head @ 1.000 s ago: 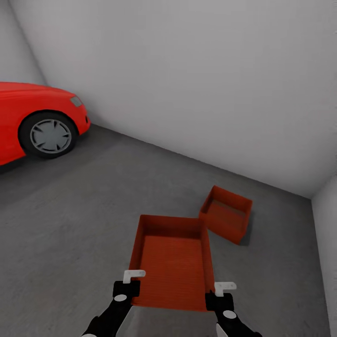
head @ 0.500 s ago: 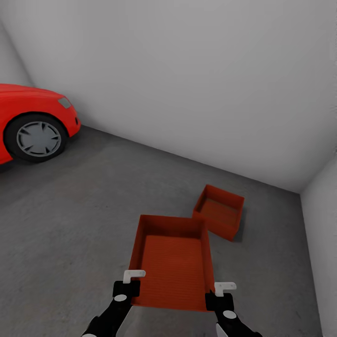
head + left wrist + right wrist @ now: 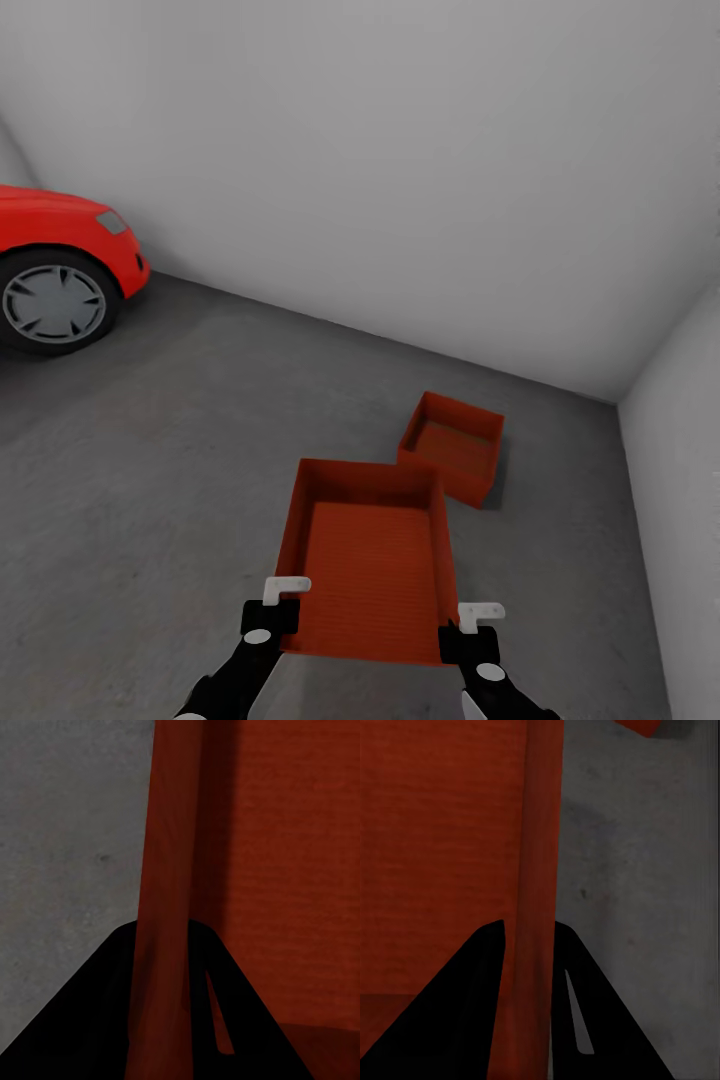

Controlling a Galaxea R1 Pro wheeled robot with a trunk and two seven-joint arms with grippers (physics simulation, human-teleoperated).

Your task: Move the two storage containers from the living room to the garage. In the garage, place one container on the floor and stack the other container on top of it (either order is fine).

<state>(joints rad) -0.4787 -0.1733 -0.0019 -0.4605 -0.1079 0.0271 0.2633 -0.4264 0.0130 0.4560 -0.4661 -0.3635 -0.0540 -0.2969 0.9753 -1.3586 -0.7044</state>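
I hold one orange-red storage container (image 3: 370,560) above the dark grey garage floor (image 3: 150,450), level and long side pointing away from me. My left gripper (image 3: 283,610) is shut on its near left wall (image 3: 165,870), with a black finger on each side of the wall. My right gripper (image 3: 465,630) is shut on the near right wall (image 3: 538,832) the same way. The other storage container (image 3: 452,447) rests on the floor just beyond the held one's far right corner, near the room's corner. Its edge (image 3: 641,726) shows in the right wrist view.
A red car (image 3: 50,265) stands at the far left with its front wheel (image 3: 52,303) toward me. A white back wall (image 3: 400,180) runs behind the floor container. A side wall (image 3: 680,500) closes the right. Open concrete lies to the left.
The whole view has swung to the right: the car and the floor container have slid left in the picture. The held container and both grippers keep their places in the view.
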